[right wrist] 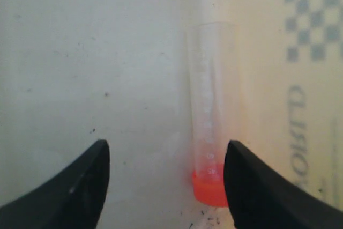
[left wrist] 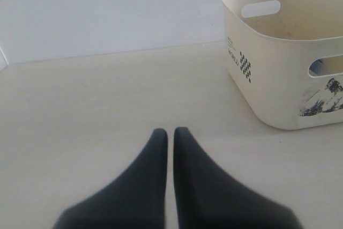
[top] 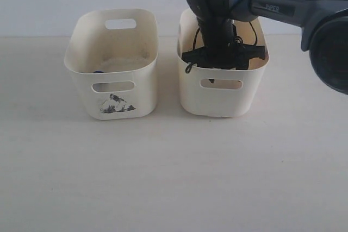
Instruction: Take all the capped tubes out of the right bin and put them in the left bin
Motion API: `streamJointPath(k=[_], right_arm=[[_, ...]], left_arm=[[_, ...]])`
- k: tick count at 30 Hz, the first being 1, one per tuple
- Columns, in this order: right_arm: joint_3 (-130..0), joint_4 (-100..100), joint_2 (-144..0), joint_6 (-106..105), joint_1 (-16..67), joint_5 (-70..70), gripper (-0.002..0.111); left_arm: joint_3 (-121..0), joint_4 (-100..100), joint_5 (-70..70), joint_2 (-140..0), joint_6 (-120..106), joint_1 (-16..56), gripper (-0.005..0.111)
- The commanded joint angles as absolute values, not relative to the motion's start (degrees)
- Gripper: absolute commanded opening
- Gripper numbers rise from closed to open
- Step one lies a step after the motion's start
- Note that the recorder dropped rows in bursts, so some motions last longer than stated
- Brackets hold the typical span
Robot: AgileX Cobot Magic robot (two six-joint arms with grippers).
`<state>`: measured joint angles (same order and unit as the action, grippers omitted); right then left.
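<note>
The right gripper (right wrist: 166, 153) hangs part open and empty in the right bin (top: 223, 104), straddling the orange-capped tube (right wrist: 211, 105) lying just beside the wall; I would centre on the tube before closing, then carry it to the left bin (top: 81, 88) at nine o'clock. The left gripper (left wrist: 170, 132) is clenched on nothing. The arm (top: 280, 9) reads "PiPER"; the left bin's side seems to read "WORLD".
</note>
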<state>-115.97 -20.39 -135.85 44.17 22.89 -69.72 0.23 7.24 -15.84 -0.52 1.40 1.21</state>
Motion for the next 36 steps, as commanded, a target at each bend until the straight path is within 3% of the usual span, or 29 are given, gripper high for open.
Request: streamJointPath(k=[1, 25, 27, 31, 36], right_arm=[[-116.1, -21.3, -135.5, 44.3, 22.9, -69.6, 0.059], [-116.0, -18.6, -143.3, 43.0, 22.9, -69.4, 0.059], [-116.0, -18.5, -143.5, 43.0, 22.9, -69.1, 0.046], [-116.0, -18.2, -143.5, 39.3, 22.9, -68.7, 0.0], [-116.0, -18.5, -141.8, 39.3, 22.9, -68.2, 0.0]], left_arm=[[0.0, 6.9, -15.0, -0.4, 2.1, 1.1, 0.004], [0.0, 6.9, -15.0, -0.4, 2.1, 1.1, 0.004], [0.0, 6.9, -15.0, -0.4, 2.1, 1.1, 0.004], [0.0, 6.9, -15.0, -0.4, 2.1, 1.1, 0.004], [0.0, 6.9, -15.0, -0.4, 2.1, 1.1, 0.004]])
